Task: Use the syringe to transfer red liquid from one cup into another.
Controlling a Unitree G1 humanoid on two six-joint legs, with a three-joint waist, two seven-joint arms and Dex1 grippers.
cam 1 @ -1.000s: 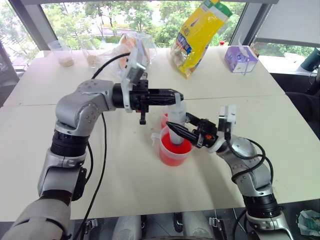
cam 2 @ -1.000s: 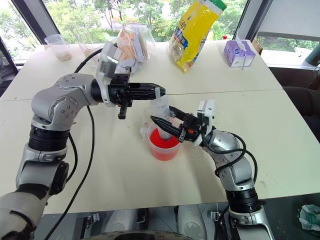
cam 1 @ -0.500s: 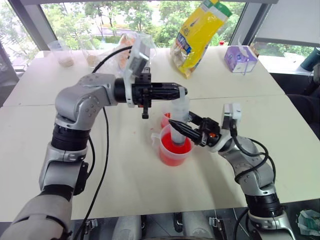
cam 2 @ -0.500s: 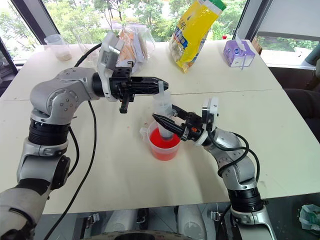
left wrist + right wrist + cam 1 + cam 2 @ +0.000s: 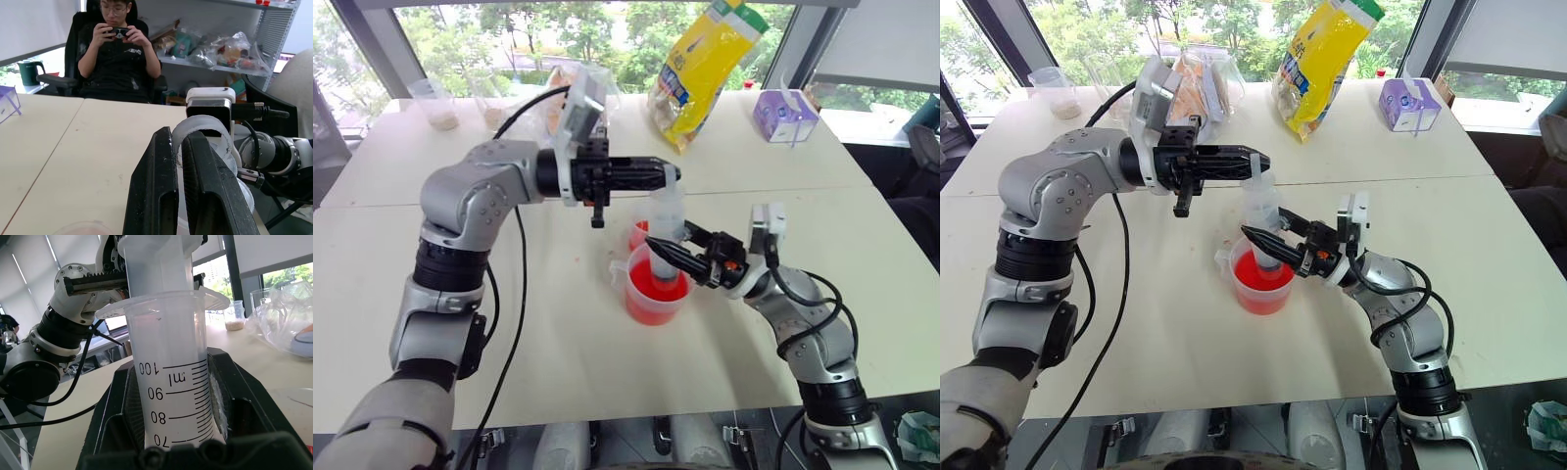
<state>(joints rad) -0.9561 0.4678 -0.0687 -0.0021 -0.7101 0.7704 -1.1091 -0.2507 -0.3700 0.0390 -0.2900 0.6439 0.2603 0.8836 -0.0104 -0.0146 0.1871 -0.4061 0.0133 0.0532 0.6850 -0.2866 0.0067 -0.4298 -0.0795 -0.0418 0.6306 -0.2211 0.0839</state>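
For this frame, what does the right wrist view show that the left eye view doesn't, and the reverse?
Right wrist view alone: the printed graduation marks on the barrel of the large clear plastic syringe.

Left eye view alone: the handled clear plastic beaker of bright red liquid beneath the syringe, the small clear cup behind it, and a yellow snack bag.

Both: the right end effector shut on the barrel, and the left end effector shut on the plunger top.

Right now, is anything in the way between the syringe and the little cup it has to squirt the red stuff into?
Yes, the beaker's wall is in the way. The syringe stands upright in the beaker, held by the right hand at the barrel and the left hand at the plunger. The small cup sits just behind the beaker.
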